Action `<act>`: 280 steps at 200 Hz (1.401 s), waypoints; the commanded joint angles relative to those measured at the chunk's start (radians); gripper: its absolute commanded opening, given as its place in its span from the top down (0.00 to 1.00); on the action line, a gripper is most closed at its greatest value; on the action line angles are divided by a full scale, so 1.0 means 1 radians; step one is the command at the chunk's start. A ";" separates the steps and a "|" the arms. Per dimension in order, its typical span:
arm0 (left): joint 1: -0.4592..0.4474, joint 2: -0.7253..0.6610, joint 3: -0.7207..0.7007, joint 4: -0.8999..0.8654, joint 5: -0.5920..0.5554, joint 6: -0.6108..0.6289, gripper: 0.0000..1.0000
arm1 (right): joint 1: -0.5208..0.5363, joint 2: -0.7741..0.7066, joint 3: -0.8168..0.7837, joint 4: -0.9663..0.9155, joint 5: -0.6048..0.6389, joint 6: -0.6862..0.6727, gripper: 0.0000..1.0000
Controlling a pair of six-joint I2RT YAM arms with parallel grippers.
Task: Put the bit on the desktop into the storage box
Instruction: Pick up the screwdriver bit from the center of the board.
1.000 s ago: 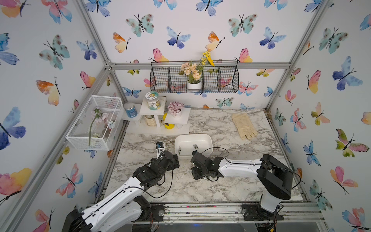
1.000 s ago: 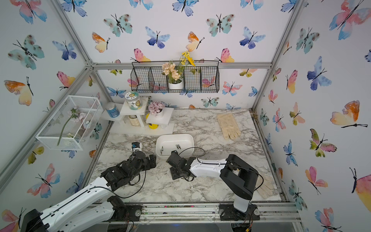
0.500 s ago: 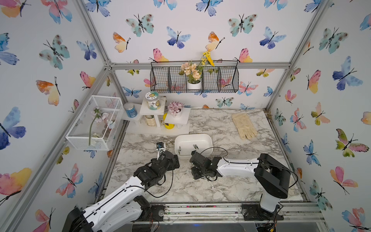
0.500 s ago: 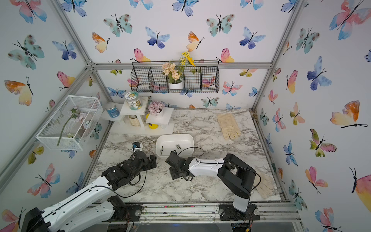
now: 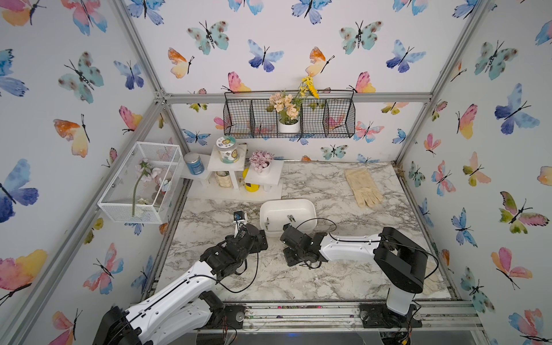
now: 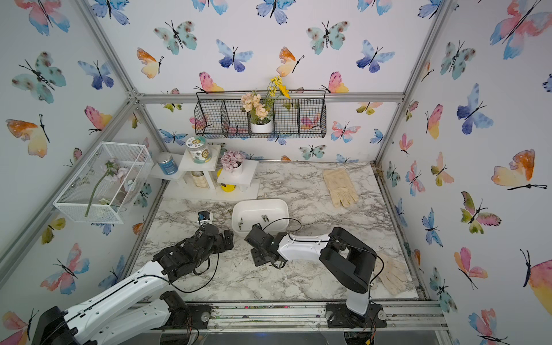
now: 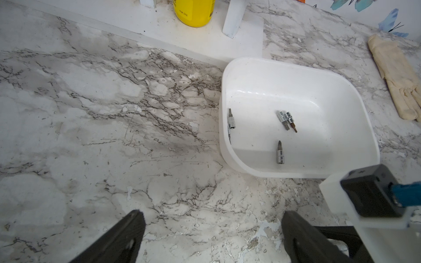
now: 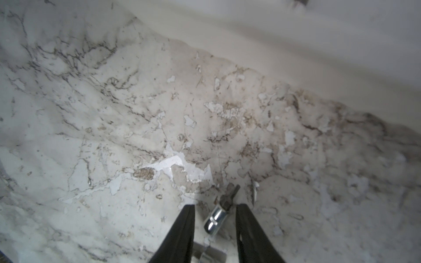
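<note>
A small chrome-socketed bit [image 8: 218, 214] lies on the marbled desktop [image 8: 114, 127], just in front of the storage box wall [image 8: 296, 45]. My right gripper [image 8: 216, 205] is low over the desktop. Its black fingers stand on either side of the bit with a narrow gap on each side, so it is open. The glossy white storage box [image 5: 298, 203] [image 6: 268, 203] [image 7: 319, 127] holds several bits [image 7: 280, 152]. My left gripper [image 7: 213, 214] hovers wide open and holds nothing, over bare desktop left of the box.
A cream glove [image 5: 363, 186] lies at the back right and another [image 6: 394, 276] by the right arm's base. White stands with jars [image 5: 239, 167] and a yellow bottle [image 7: 193, 11] sit behind the box. A white wire cage [image 5: 140, 182] hangs at the left, a black basket [image 5: 289, 119] on the back wall.
The right gripper's fingers have drawn closer together around the bit, and the right arm has edged slightly left. The left arm has not moved.
</note>
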 commanded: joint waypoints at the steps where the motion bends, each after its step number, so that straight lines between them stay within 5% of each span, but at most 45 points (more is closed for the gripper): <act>1: 0.002 0.003 -0.004 0.011 -0.007 -0.006 0.01 | 0.005 0.021 0.023 -0.046 0.031 -0.012 0.67; 191: 0.002 -0.019 -0.014 0.001 -0.016 -0.013 0.01 | 0.005 0.068 0.042 -0.115 0.051 -0.026 0.86; 280: 0.002 -0.019 -0.020 0.004 -0.015 -0.016 0.01 | 0.005 -0.020 0.045 -0.119 0.085 -0.038 0.88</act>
